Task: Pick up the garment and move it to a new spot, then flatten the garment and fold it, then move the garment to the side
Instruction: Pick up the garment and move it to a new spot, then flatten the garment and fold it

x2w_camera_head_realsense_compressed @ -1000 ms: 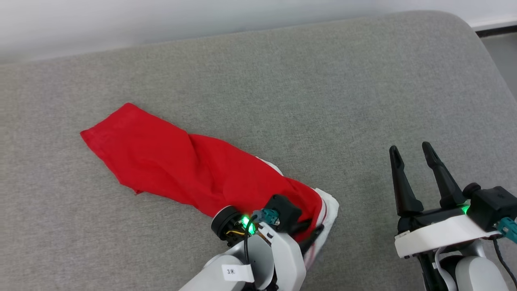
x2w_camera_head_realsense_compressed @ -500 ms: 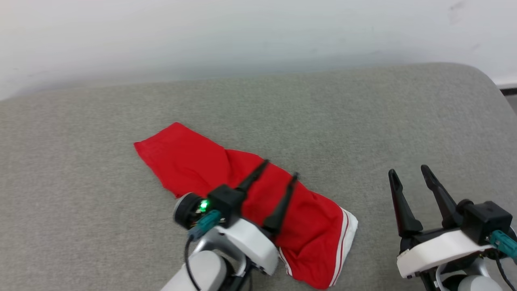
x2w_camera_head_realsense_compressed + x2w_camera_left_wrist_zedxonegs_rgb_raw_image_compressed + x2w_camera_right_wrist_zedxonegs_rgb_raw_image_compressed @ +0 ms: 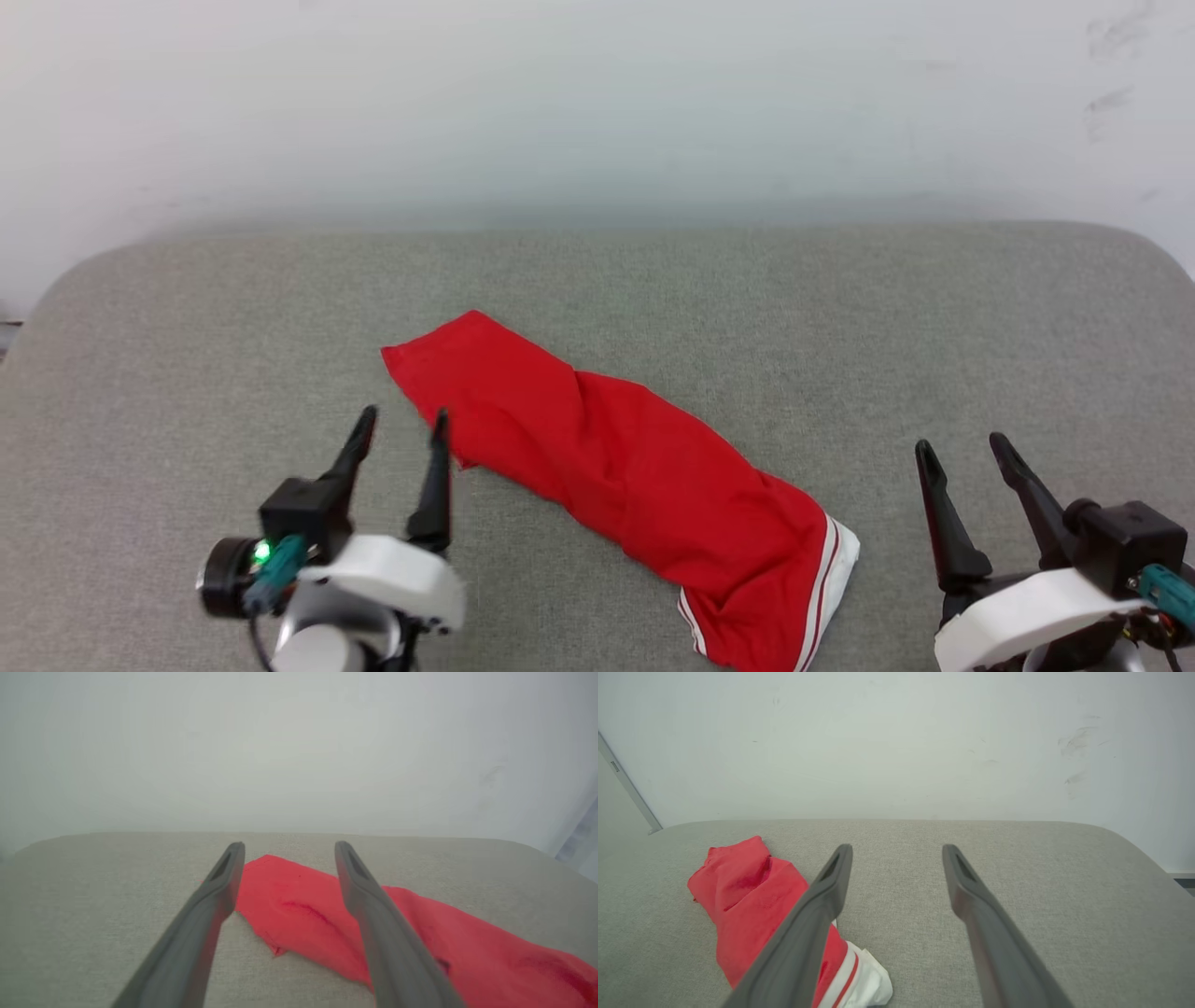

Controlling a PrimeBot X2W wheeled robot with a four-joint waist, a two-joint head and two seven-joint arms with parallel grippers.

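Observation:
The garment (image 3: 616,467) lies folded into a long red strip on the grey cushion, slanting from the upper left to the lower right, with a white sleeve and red-white striped trim at its near right end. My left gripper (image 3: 403,427) stands open and empty just left of the strip's far end. In the left wrist view the garment (image 3: 299,900) shows beyond and between the spread fingers of my left gripper (image 3: 287,847). My right gripper (image 3: 963,447) is open and empty, to the right of the sleeve end. In the right wrist view the garment (image 3: 747,896) lies left of my right gripper (image 3: 896,848).
The grey cushion (image 3: 840,336) spreads wide on all sides, with rounded far corners and a white wall (image 3: 597,103) behind it. Open cushion surface lies between the garment and my right gripper and to the far left.
My left gripper let go of the garment's sleeve end, opened and swung back to the left of the strip. The head camera tilted up, so the whole scene shifted.

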